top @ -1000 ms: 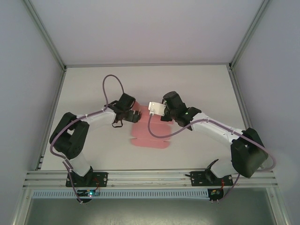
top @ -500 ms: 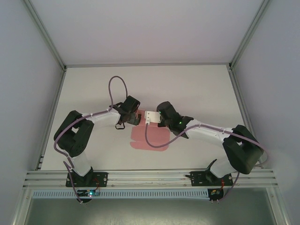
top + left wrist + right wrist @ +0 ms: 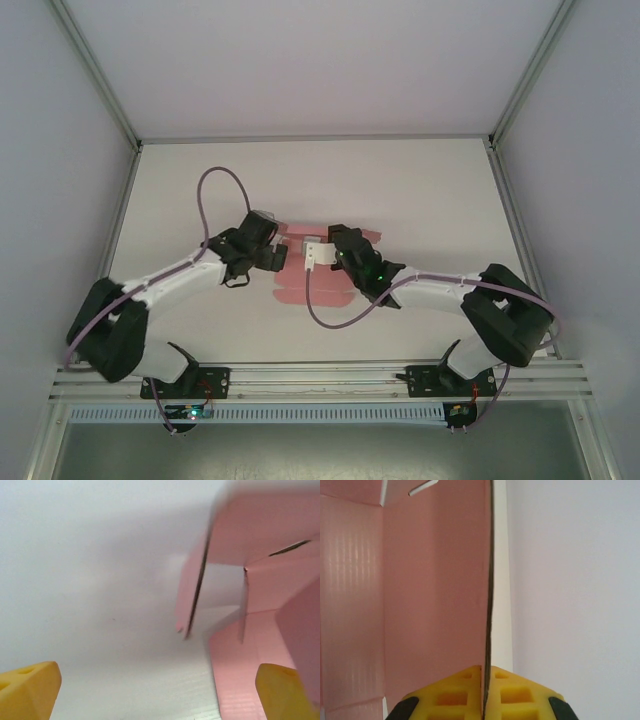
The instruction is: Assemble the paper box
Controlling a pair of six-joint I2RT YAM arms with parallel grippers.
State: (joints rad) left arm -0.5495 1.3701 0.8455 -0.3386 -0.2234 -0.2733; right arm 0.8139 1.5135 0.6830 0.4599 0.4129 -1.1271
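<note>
Pink card of the paper box (image 3: 297,291) lies part-folded at the middle of the table (image 3: 430,190), between the two arms. From above, its near edge is uncovered and white tabletop lies open all round it.

The right wrist camera shows an upright panel (image 3: 440,595) edge-on as a thin dark line. The right gripper (image 3: 487,680) is closed tight on that edge, yellow pads (image 3: 515,695) on either side.

In the left wrist view a raised flap (image 3: 192,590) stands beside a slot (image 3: 289,548). The left gripper (image 3: 157,675) is spread wide with nothing in it.

Pale walls (image 3: 300,60) enclose the table, and a metal rail (image 3: 320,378) runs along its near edge.
</note>
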